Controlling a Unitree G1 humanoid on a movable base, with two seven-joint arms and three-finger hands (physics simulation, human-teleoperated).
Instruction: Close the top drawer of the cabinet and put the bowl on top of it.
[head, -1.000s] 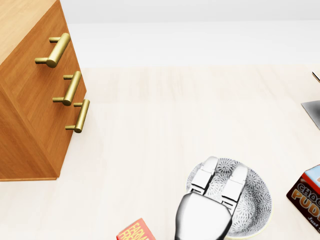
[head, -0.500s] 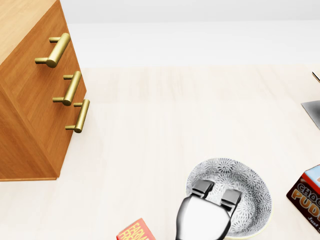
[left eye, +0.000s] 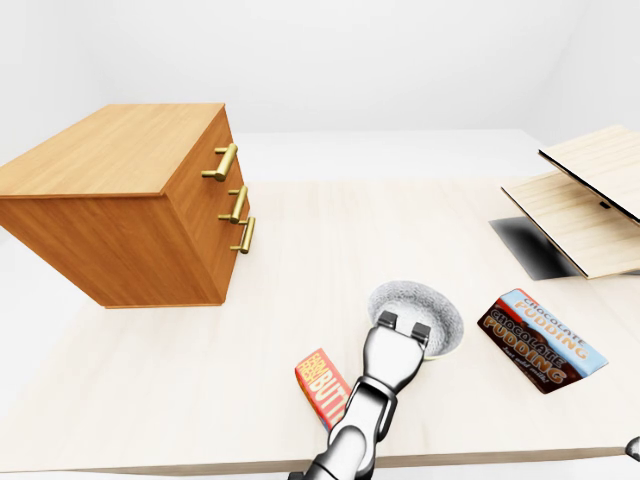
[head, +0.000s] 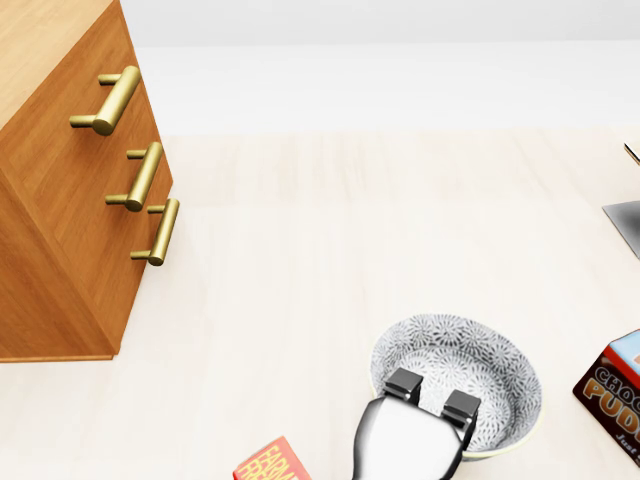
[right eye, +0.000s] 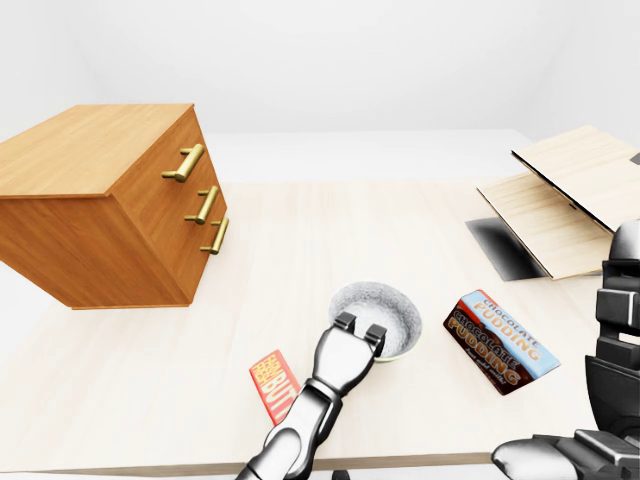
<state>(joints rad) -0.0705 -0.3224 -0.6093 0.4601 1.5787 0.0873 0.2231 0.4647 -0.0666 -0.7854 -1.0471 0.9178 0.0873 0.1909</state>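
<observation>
The wooden cabinet (left eye: 130, 200) stands at the left of the table, and its three drawers all sit flush, the top one marked by its brass handle (head: 108, 100). A patterned grey bowl (head: 470, 360) rests low in the head view, right of centre. My left hand (head: 430, 395) reaches it from the bottom edge. Its fingers (head: 403, 384) are curled down over the bowl's near rim, closed on it; the thumb is hidden. My right hand (right eye: 618, 290) is raised at the right edge of the right-eye view, away from everything, fingers upright with nothing in them.
A chocolate pudding box (left eye: 540, 340) lies just right of the bowl. Left of my forearm, near the table's bottom edge, is a small red box (left eye: 322, 385). Tilted wooden boards (left eye: 580, 200) occupy the right side. Pale tabletop (left eye: 320, 250) stretches between cabinet and bowl.
My left fingers, stretched out over the bowl a second ago, have curled down onto its near rim. The bowl's near edge has risen slightly. The camera has not moved.
</observation>
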